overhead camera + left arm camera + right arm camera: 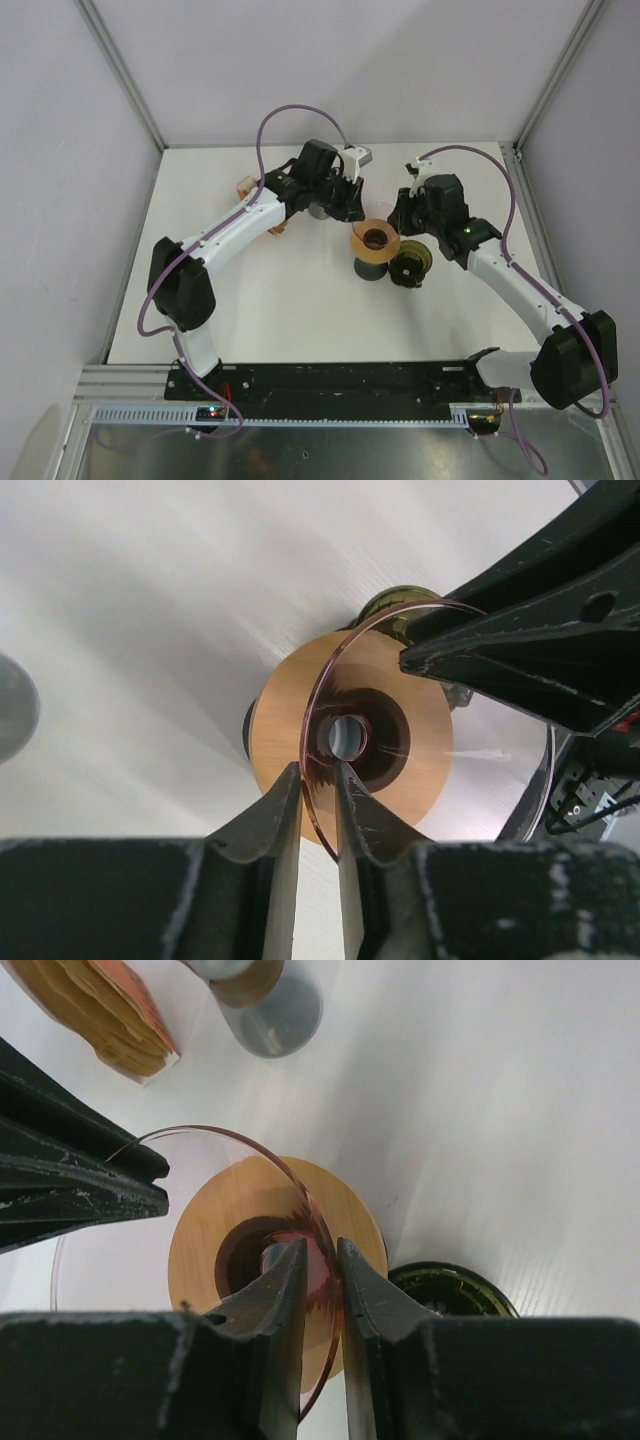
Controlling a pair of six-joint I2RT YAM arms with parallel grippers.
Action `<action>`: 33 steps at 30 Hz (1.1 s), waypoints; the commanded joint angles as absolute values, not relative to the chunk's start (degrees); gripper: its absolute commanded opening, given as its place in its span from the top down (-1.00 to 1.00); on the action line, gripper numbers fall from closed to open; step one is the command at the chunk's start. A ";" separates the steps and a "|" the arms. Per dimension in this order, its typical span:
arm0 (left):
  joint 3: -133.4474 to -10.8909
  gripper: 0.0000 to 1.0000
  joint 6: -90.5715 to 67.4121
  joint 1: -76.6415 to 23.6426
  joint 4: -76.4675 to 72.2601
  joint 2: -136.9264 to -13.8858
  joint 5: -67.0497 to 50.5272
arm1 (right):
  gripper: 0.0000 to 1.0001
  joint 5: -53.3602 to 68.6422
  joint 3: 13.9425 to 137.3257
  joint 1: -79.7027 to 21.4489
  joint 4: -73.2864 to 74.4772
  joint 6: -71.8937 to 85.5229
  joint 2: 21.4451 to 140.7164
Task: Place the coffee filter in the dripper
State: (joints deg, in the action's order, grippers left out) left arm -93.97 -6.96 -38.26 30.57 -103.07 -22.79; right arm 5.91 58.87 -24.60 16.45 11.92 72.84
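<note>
Coffee filters [95, 1010]: tan ribbed paper stack lying on surface [500, 1110], well apart from dripper [362, 243], near grey cylinder [272, 1005]. Dripper: thin clear rose-tinted cone, flat wooden collar [290, 720], centre hole visible through cone; stands mid-surface. Left claw [318, 770] nearly closed, loose around cone rim. Right claw [322, 1248] likewise loose around opposite rim. Dark green round object [411, 263] just beside dripper. Open white room toward far edge

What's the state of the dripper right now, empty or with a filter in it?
Empty. The dripper is clear, and its wooden collar and centre hole show bare, no paper; the filter stack lies apart.
</note>
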 commanded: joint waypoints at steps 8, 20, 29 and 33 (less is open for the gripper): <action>-98.66 0.21 -4.85 -39.85 40.48 -103.48 -25.18 | 0.42 6.21 61.63 -27.04 25.93 10.46 74.79; -99.00 0.15 -4.62 -38.65 40.69 -103.31 -24.82 | 0.20 4.09 65.45 -28.83 27.52 9.37 74.69; -101.39 0.12 -3.04 -38.25 40.70 -102.06 -20.38 | 0.27 0.57 68.00 -29.24 29.49 7.47 74.26; -100.42 0.16 -2.71 -38.30 40.74 -102.04 -20.68 | 0.42 0.56 68.13 -29.28 30.30 7.14 75.00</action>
State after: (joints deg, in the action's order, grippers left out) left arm -99.02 -4.43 -38.54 40.77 -103.61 -21.23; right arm 1.96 65.65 -28.88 29.08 8.51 74.78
